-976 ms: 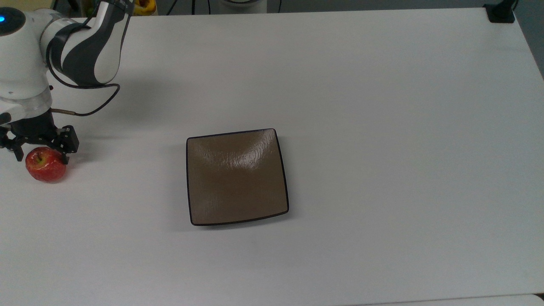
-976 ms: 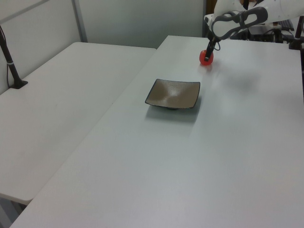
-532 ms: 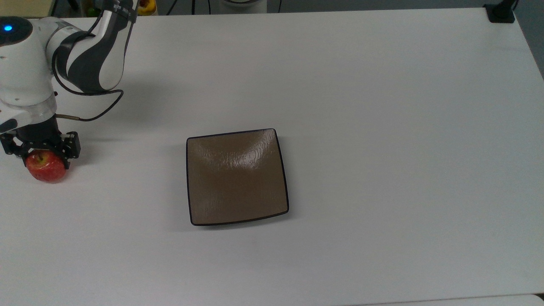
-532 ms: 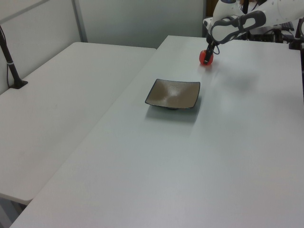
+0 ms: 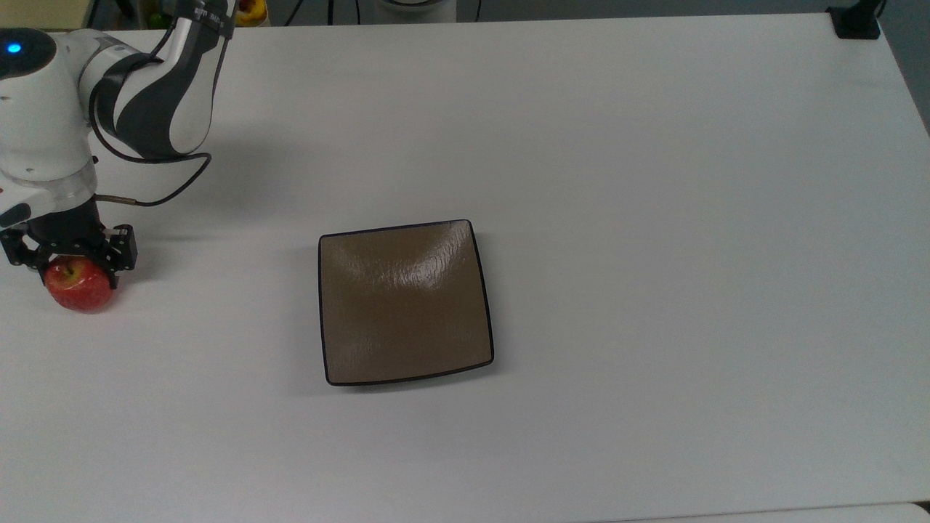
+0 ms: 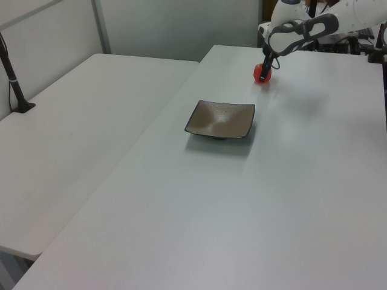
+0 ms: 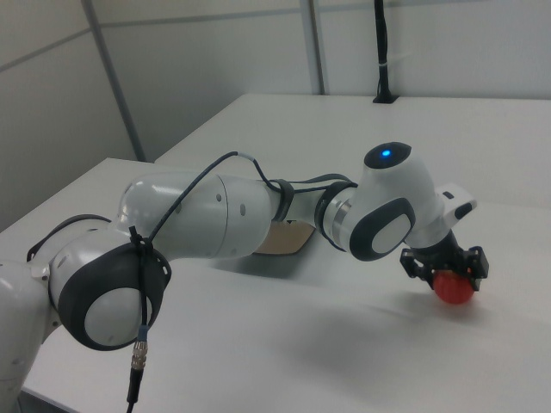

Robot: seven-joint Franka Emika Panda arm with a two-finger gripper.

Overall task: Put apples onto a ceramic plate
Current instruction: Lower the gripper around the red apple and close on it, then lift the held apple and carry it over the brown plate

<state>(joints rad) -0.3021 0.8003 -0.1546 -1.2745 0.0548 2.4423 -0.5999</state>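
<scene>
top view shows the apple on the white table at the far left, well apart from the brown plate in the middle. the gripper sits down over it, one finger on each side, but i cannot tell if it squeezes yet. the stem points up. the apple is round, so no side is longer.

left view shows the apple far behind the plate.

right view shows the gripper on top of the apple. this looks like the grabbing step. next comes lifting it and carrying it to the plate.
</scene>
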